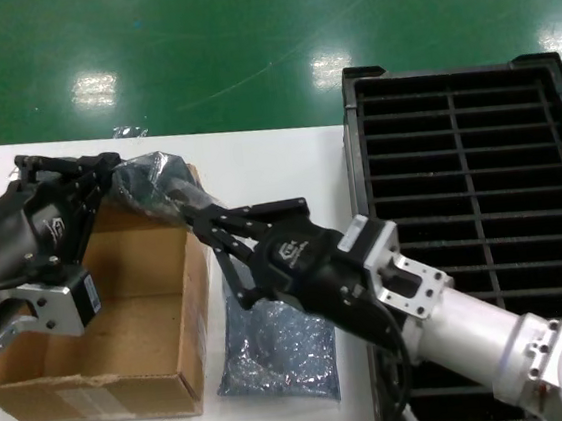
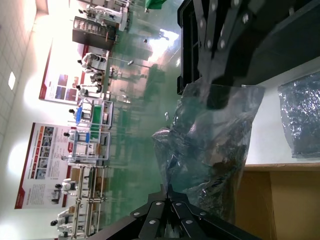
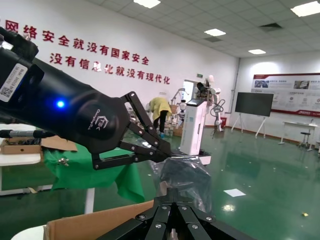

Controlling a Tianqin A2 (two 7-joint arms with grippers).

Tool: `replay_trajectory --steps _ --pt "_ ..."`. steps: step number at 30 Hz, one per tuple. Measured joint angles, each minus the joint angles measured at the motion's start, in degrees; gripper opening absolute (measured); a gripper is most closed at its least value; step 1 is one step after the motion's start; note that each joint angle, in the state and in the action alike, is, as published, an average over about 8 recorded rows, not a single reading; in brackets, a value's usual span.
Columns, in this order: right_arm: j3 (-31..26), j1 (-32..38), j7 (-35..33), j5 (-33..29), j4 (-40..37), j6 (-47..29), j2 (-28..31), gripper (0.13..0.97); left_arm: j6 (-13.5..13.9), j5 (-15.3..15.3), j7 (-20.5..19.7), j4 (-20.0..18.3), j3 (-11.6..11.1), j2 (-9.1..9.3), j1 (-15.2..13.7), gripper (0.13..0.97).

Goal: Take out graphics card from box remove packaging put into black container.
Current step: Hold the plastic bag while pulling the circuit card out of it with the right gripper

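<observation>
At the left, the black left gripper (image 1: 97,180) pinches one end of the translucent grey-blue crinkly plastic bag (image 1: 153,189), held in the air above the far right corner of the open brown corrugated cardboard box (image 1: 123,338). The bag's long axis runs left to right, sloping slightly down toward the black right gripper (image 1: 189,212), which clamps its other end. A dark object shows inside the bag. A second grey-blue bag (image 1: 276,352) lies flat between the box and the large black ribbed plastic tray (image 1: 471,201).
</observation>
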Motion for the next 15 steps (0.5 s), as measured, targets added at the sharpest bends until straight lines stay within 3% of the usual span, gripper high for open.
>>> replay_trajectory --steps 15 --pt "-1.1 4.0 -3.7 0.3 -10.1 -1.1 -4.4 0.131 0.0 0.0 0.0 0.0 0.0 0.0 0.0 0.139"
